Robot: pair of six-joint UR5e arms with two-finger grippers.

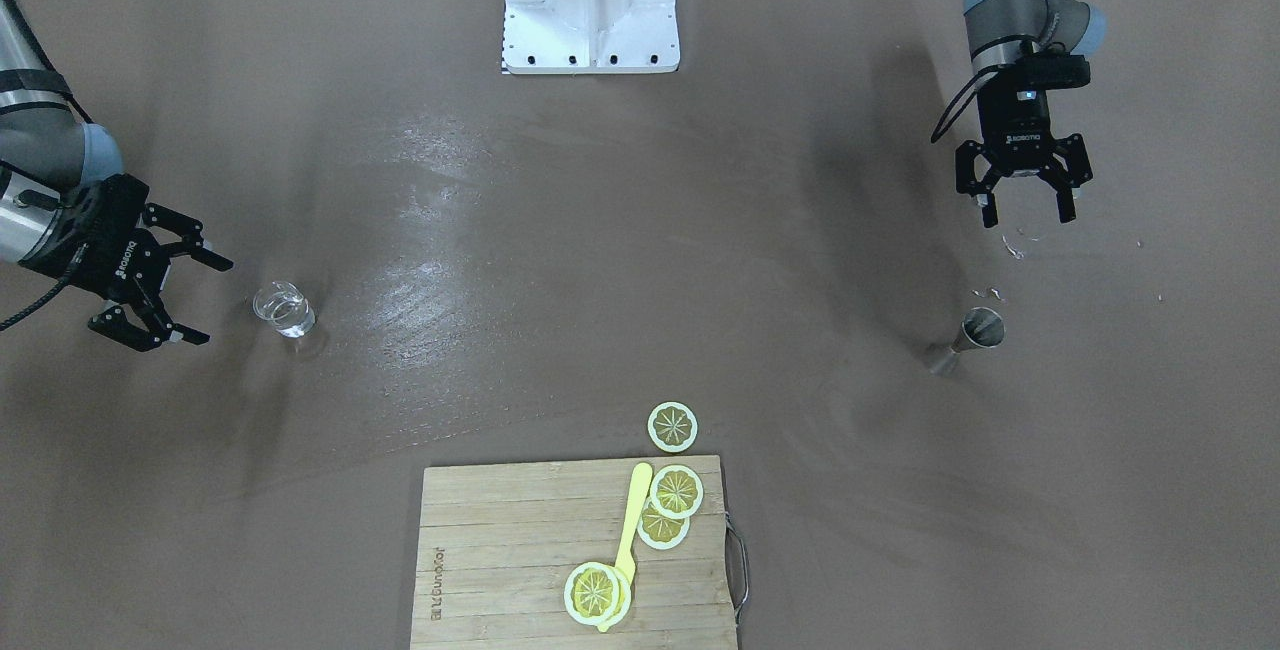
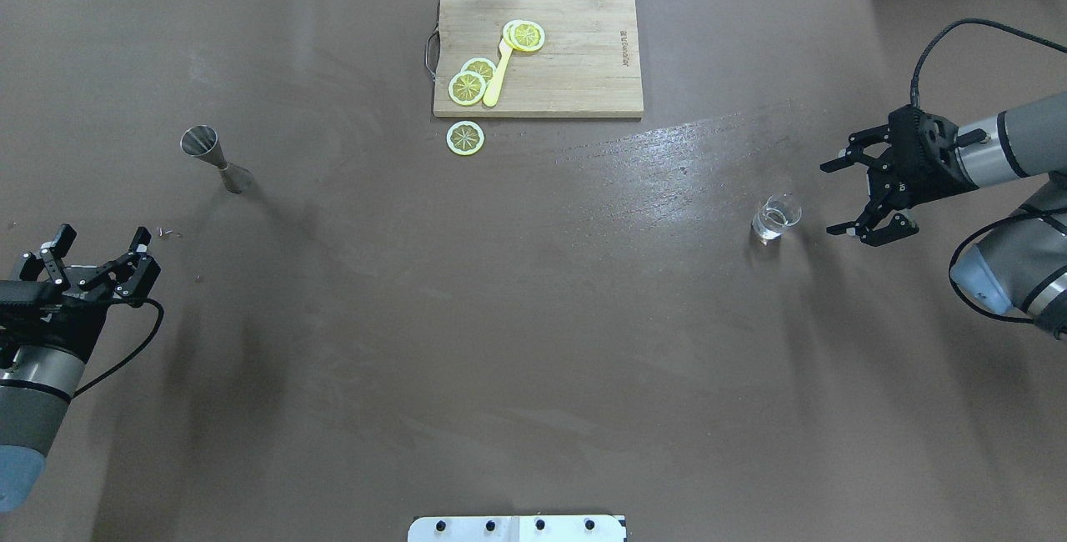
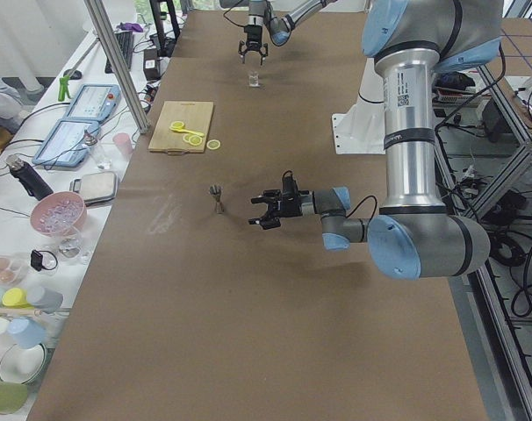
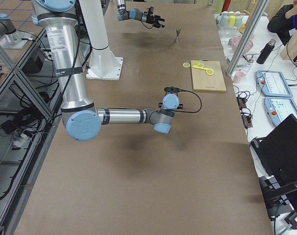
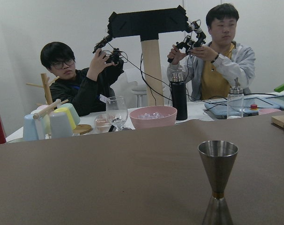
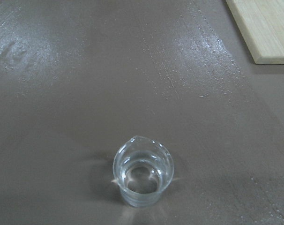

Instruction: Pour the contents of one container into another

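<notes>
Glass tumbler [image 6: 143, 177] upright on table [image 2: 533, 317], mouth upward

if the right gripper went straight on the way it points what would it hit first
Probably the glass tumbler, standing just ahead of the open right gripper, though its height is unclear.

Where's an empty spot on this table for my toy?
The biggest bare patch is the middle of the brown table, between the silver hourglass-shaped steel jigger and the small clear glass tumbler, nearer the robot than the wooden cutting board. Crowded spots: the board, with its yellow lemon slices, and the gap between tumbler and the open right claw.
</notes>
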